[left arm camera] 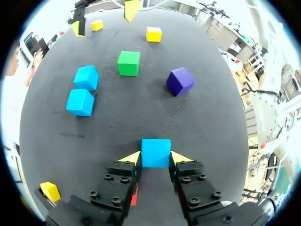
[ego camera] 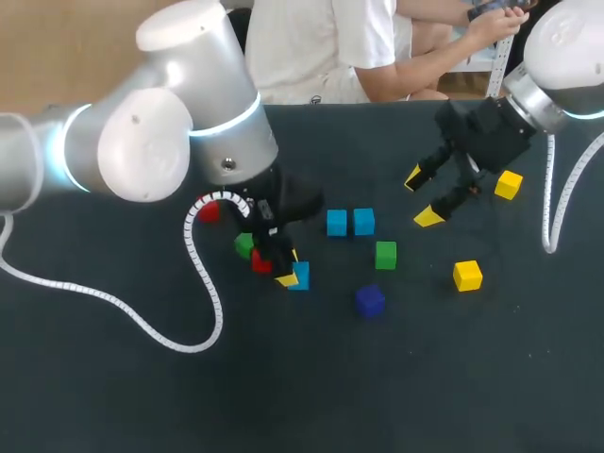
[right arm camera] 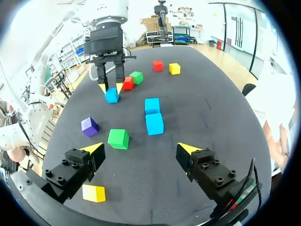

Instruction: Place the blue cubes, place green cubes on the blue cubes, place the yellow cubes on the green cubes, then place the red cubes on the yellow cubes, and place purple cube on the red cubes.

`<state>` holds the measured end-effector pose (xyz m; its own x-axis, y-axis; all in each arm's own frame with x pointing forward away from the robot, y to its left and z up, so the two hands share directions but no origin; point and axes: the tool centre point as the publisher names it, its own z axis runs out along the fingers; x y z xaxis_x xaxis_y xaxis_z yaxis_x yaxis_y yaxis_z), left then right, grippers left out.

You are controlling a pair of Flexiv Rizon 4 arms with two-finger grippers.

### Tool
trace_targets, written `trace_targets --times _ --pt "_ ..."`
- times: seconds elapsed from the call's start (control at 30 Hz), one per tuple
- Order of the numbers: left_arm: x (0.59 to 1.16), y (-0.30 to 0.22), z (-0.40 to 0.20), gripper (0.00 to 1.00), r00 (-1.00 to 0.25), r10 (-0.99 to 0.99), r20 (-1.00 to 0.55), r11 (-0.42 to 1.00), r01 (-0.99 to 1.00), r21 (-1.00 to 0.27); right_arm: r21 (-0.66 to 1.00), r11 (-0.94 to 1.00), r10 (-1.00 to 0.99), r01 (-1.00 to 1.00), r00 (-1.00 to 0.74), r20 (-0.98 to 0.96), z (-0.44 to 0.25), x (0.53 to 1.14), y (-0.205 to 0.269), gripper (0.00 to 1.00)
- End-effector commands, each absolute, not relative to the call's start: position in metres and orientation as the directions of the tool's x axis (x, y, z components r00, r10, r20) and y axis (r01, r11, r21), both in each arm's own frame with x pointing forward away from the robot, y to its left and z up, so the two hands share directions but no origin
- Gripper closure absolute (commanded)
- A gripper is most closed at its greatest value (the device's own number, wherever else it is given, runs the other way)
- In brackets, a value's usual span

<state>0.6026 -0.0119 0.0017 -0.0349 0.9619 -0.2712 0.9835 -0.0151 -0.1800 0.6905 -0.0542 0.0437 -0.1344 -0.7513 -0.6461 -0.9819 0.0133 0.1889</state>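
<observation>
My left gripper (left arm camera: 155,159) is down on the table with its yellow tips pressed against both sides of a blue cube (left arm camera: 155,153) (ego camera: 300,275). In the right wrist view the same gripper (right arm camera: 111,88) stands over that cube (right arm camera: 112,95). Two more blue cubes (ego camera: 337,223) (ego camera: 363,221) sit side by side mid-table. Ahead of the left gripper lie a green cube (left arm camera: 128,63) and the purple cube (left arm camera: 180,81). My right gripper (ego camera: 422,198) hovers open and empty at the right, above the table.
A green cube (ego camera: 244,245) and a red cube (ego camera: 261,262) lie close behind the left gripper, and another red cube (ego camera: 209,211) is partly hidden by the arm. Yellow cubes (ego camera: 467,275) (ego camera: 509,184) rest at the right. A third yellow cube (right arm camera: 174,68) sits far left.
</observation>
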Motion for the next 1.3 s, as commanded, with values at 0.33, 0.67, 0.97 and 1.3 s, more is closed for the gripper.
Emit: trace_targets --times 0.33,0.67,0.97,1.3 --pt "0.619 -0.013 0.030 1.00 -0.159 0.963 -0.217 0.124 0.979 -0.164 0.188 0.013 -0.750 -0.982 -0.134 -0.647 0.043 0.690 -0.054 0.00" --pt "0.642 -0.011 0.034 1.00 -0.173 0.963 -0.205 0.151 0.982 -0.117 0.188 0.013 -0.750 -0.982 -0.134 -0.647 0.043 0.690 -0.054 0.00" --pt "0.665 -0.007 0.043 1.00 -0.171 0.943 -0.284 0.140 0.982 -0.125 0.188 0.013 -0.750 -0.982 -0.134 -0.647 0.043 0.690 -0.054 0.00" --pt "0.666 -0.007 0.046 1.00 -0.170 0.942 -0.289 0.140 0.983 -0.123 0.188 0.013 -0.750 -0.982 -0.134 -0.647 0.043 0.690 -0.054 0.00"
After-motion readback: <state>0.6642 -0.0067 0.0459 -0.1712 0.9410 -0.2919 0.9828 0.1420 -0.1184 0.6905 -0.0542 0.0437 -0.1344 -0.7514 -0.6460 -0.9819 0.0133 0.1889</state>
